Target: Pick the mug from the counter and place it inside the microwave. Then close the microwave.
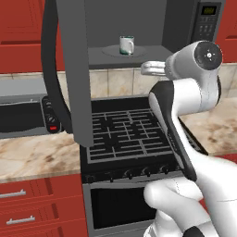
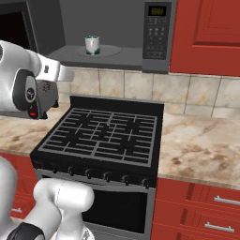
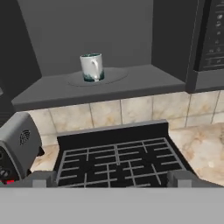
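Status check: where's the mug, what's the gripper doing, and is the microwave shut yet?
Gripper open, empty, back over the stove. Mug upright on the microwave turntable. Door wide open, nothing blocking it.

This is a home kitchen. A black grated stove [image 2: 105,133] with an oven door below sits between stretches of marbled stone worktop [image 2: 197,147] on red drawers [image 2: 206,211]. A microwave [image 2: 157,33] hangs open above it, beside red wall cabinets [image 2: 206,35], with a beige tiled backsplash [image 2: 187,96] and a toaster oven [image 1: 25,115].
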Controlling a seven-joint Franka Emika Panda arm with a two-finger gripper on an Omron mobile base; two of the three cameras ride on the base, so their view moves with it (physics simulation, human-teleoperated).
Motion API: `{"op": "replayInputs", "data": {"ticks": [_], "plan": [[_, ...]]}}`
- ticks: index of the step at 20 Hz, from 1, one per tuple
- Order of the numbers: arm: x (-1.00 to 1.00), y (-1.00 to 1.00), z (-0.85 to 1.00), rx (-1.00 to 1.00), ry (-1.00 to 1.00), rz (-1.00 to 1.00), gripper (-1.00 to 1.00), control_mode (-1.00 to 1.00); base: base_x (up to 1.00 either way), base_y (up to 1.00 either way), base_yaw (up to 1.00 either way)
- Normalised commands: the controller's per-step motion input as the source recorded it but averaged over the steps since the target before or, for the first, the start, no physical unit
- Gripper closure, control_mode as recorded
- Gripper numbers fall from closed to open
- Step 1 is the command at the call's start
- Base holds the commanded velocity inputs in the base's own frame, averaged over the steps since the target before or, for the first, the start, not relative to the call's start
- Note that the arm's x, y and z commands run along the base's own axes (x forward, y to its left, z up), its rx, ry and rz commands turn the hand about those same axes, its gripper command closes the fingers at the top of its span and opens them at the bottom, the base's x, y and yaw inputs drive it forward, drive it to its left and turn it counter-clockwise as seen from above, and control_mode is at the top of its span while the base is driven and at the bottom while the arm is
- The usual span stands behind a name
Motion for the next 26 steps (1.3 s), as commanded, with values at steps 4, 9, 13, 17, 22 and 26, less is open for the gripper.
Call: {"op": "replayInputs", "data": {"ticks": [4,9,13,17,22,26], "plan": [[-0.63,0.16,0.11,0.0,-0.12,0.06,-1.0,-1.0,0.0,0.0,0.0],[-0.76,0.24,0.04,0.0,-0.12,0.1,-1.0,-1.0,0.0,0.0,0.0],[-0.7,0.18,0.06,0.0,-0.05,0.09,-1.0,-1.0,0.0,0.0,0.0],[-0.56,0.14,0.01,0.0,0.0,0.03,-1.0,-1.0,0.0,0.0,0.0],[-0.61,0.0,0.0,0.0,-0.06,0.0,-1.0,-1.0,0.0,0.0,0.0],[-0.62,0.01,0.07,0.0,-0.08,0.0,-1.0,-1.0,0.0,0.0,0.0]]}}
